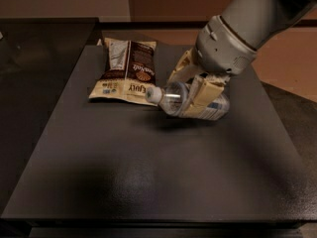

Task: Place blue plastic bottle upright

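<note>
The blue plastic bottle (174,99) is clear with a white cap pointing left and a pale blue-and-white label. It lies roughly horizontal, held above the dark table (148,182); its shadow falls on the table below it. My gripper (192,87) is shut on the bottle's body, its tan fingers (207,94) on either side of it. The grey arm reaches in from the upper right.
A brown-and-cream snack bag (125,71) lies flat at the table's back left, just beside the bottle's cap. A second dark surface (34,73) adjoins on the left. The table's front edge runs along the bottom of the view.
</note>
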Controlling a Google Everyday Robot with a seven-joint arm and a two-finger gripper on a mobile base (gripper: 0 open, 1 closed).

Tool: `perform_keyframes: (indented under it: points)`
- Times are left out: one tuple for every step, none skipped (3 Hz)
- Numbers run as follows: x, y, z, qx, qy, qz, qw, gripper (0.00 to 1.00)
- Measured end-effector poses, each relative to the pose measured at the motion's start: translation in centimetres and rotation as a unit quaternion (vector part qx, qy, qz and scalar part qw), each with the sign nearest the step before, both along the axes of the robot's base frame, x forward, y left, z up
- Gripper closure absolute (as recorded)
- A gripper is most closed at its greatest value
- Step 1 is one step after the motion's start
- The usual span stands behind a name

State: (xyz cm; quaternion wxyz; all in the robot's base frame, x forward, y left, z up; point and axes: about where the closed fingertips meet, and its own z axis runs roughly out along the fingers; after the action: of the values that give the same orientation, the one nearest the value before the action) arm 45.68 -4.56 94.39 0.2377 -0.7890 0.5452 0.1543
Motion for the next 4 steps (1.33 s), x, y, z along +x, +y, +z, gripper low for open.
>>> perform_keyframes:
  points:
    - [-0.4, 0.0, 2.1, 0.084, 0.028, -0.036, 0.9954, 1.00]
    - [-1.0, 0.1, 3.2, 0.164, 0.049, -0.067, 0.9829, 1.00]
    - [-1.3, 0.1, 3.6, 0.238, 0.073, -0.102, 0.9631, 1.00]
    - [-1.2, -0.1, 3.4, 0.288, 0.095, -0.133, 0.9434, 1.00]
